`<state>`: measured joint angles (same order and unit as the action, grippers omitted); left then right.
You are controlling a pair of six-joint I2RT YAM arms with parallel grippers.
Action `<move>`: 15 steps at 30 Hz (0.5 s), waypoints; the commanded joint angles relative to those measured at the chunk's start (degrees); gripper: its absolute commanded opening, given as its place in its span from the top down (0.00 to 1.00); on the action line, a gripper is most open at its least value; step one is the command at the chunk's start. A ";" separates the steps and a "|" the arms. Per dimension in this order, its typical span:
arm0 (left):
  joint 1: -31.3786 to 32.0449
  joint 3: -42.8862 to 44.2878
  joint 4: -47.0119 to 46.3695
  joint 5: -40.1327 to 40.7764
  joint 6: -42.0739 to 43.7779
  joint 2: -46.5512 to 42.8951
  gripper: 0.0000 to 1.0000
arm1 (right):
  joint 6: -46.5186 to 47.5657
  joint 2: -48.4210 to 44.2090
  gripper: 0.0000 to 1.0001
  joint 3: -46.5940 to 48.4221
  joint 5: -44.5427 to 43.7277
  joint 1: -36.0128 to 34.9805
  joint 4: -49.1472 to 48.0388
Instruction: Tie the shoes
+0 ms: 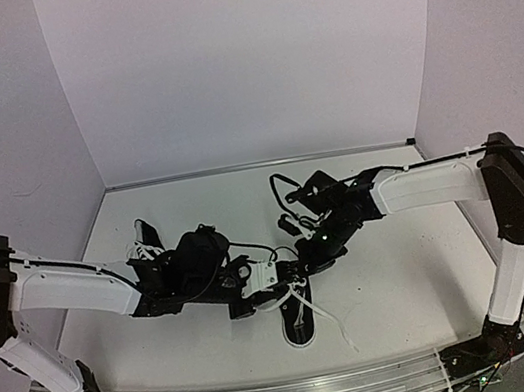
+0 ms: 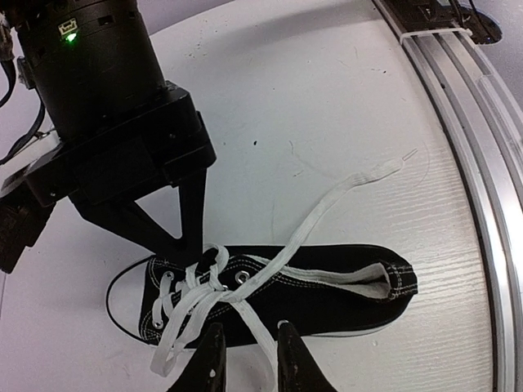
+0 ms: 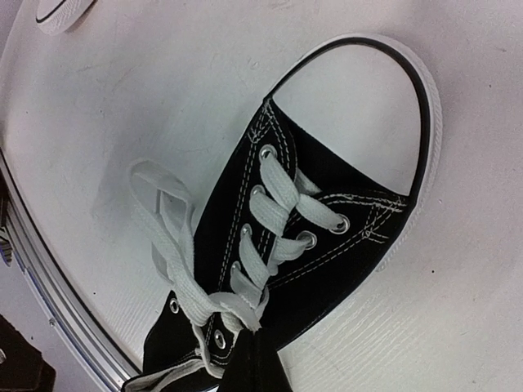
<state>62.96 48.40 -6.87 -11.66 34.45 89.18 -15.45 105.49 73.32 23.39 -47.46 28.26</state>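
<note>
Black canvas sneaker (image 2: 327, 286) lies on its sole at the near middle of the bench (image 2: 327, 82), close to the front rail, toe toward the back wall. Second sneaker (image 1: 148, 238) sits further back on the left, well apart and not being worked on. Right pincer (image 3: 249, 355) has its jaws together on the laces (image 3: 245, 306) at the crossing by the upper eyelets. Left pincer (image 2: 248, 331) is low beside the sneaker with fingers apart, and one lace strand (image 2: 245, 314) runs through the gap, not gripped yet. The other lace end (image 2: 359, 184) trails loose across the bench toward the rail. No knot or bow is visible, so tying is at an early stage. Risks:
- The flat strand could slide out sideways if the left fingers shut off-centre.
- A hard pull could drag or tip the light sneaker toward the rail.
- A thin pinch at the crossing could slip and slacken the lacing.
- The two pincers are very close and could bump each other.
</note>
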 commanded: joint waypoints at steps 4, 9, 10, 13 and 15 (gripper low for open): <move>1.85 5.85 3.13 3.85 7.08 4.14 0.81 | -2.71 -4.45 1.00 -1.99 -0.63 -0.25 -4.59; 3.34 8.94 5.54 6.15 10.52 7.43 0.81 | -3.16 -4.69 1.00 -3.16 0.06 -0.24 -5.48; 3.63 9.55 5.98 7.11 11.14 8.35 0.81 | -3.23 -4.62 1.00 -3.32 0.19 -0.25 -5.61; 4.70 11.70 7.78 9.81 13.65 10.86 0.80 | -3.39 -4.36 1.00 -3.78 0.65 -0.24 -6.08; 5.20 13.04 8.96 11.08 14.83 12.57 0.79 | -3.53 -4.33 1.00 -4.07 0.89 -0.21 -6.41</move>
<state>67.04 57.12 -0.94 -4.43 45.03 99.16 -18.34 103.26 69.81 23.61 -47.46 23.64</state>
